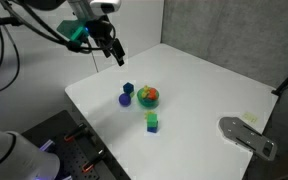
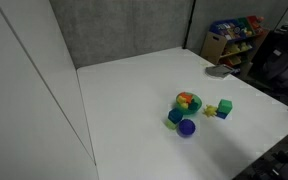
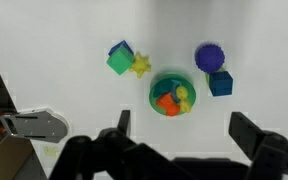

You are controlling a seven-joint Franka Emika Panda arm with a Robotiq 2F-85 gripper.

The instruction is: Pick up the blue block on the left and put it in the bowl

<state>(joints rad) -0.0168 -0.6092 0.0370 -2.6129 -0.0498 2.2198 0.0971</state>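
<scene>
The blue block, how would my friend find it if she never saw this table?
On the white table, find the little round bowl with orange and green inside. The blue block sits right beside it, a dark navy cube; its neighbour, the purple piece, is lighter and rounded.

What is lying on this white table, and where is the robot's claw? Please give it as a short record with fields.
table: white, flat
gripper: open, empty, in the air above the table, touching nothing
blue block: dark cube on the table, close beside the bowl
bowl: small, round, green rim, orange and yellow pieces inside
purple piece: rounded, next to the blue block
green block: blue part attached, on the bowl's other side
yellow piece: spiky, beside the green block
grey metal object: near a table edge
</scene>
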